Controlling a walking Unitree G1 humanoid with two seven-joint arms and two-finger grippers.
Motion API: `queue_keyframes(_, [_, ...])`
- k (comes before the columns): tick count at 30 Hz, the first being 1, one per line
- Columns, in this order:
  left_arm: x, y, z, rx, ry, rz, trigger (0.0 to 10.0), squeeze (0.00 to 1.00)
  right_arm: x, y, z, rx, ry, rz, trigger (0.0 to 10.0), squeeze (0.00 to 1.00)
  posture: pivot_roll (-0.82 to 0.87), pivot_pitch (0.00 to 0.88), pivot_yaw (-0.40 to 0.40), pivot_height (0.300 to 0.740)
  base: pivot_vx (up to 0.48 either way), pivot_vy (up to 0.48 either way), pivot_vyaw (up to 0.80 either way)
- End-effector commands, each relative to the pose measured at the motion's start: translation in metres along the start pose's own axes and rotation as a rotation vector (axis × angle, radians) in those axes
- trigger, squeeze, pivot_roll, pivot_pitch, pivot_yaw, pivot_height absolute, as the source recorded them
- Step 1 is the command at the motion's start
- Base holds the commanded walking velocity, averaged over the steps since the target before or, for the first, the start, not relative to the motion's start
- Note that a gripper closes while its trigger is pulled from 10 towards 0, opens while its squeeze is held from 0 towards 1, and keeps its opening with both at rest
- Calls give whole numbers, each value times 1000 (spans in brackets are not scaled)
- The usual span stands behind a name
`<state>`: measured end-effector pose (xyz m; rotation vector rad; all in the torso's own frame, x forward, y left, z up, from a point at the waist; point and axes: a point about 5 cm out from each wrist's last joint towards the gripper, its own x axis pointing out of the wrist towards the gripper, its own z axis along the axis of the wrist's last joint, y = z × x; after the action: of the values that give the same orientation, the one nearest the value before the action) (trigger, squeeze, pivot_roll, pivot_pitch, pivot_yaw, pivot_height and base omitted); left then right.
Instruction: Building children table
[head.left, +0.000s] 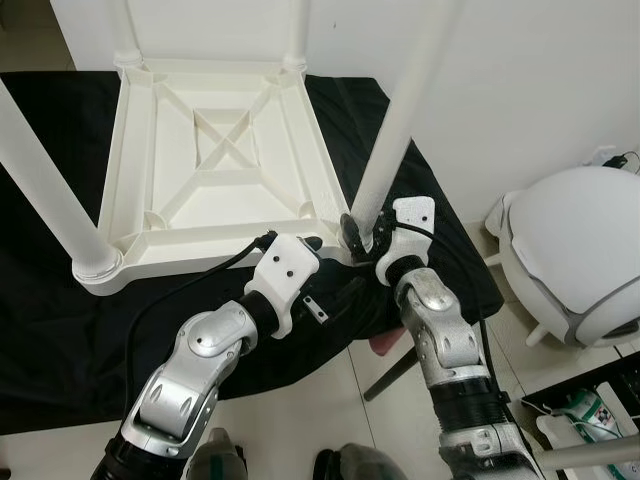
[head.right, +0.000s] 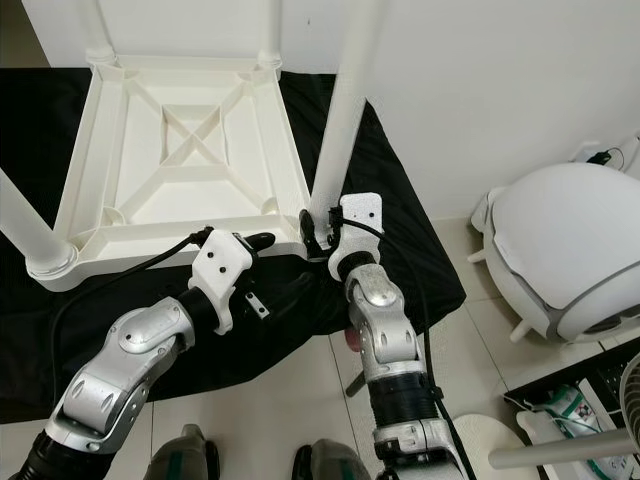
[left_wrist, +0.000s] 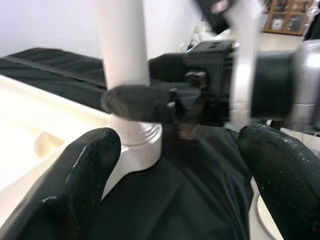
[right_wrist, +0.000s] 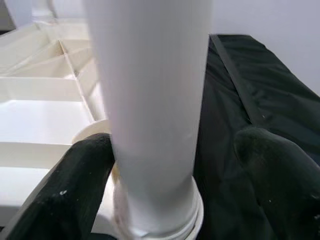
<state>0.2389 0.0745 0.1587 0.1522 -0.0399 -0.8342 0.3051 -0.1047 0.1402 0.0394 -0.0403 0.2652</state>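
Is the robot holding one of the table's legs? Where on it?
The right hand is around the near-right table leg low down, just above its socket. Whether it grips cannot be told. The left hand holds nothing.

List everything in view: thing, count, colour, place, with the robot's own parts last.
upturned white plastic tabletop: one, white, on the black cloth.
white plastic table legs: four, white, upright at the tabletop's corners.
black cloth: one, black, spread over a raised work surface.
white domed appliance: one, white and grey, on the floor at the right.
left gripper: one, black fingers open, beside the near-right leg's base.
right gripper: one, black fingers either side of the near-right leg; contact unclear.
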Motion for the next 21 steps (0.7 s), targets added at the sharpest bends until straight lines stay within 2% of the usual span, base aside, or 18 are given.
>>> queue_keyframes(1, [-1, 8, -2, 7, 13, 73, 10000, 0, -6, -6, 1, -7, -18, -6, 10000, 0, 49, 9, -72, 740, 0, 0, 0])
queue_keyframes(4, [-1, 16, -4, 24, 26, 122, 10000, 0, -11, -10, 0, -10, -22, -25, 10000, 0, 48, 13, -69, 740, 0, 0, 0])
queue_keyframes(6, [-2, 31, -8, 39, 56, 218, 10000, 0, -23, -17, -2, -19, -25, -43, 10000, 0, 41, 18, -62, 740, 0, 0, 0])
queue_keyframes(15, [-3, 39, -9, 31, 61, 273, 10000, 0, -31, -20, -2, -35, -25, -35, 10000, 0, 32, 24, -57, 740, 0, 0, 0])
queue_keyframes(17, [-3, 45, -10, 38, 71, 315, 10000, 0, -34, -20, -2, -40, -25, -28, 10000, 0, 28, 25, -56, 740, 0, 0, 0])
queue_keyframes(20, [-4, 75, -7, 37, 72, 540, 10000, 0, -43, -15, 2, -19, -54, 41, 10000, 0, 23, 27, -53, 740, 0, 0, 0])
queue_keyframes(21, [-4, 75, -7, 37, 72, 540, 10000, 0, -43, -15, 2, -19, -54, 41, 10000, 0, 23, 27, -53, 740, 0, 0, 0])
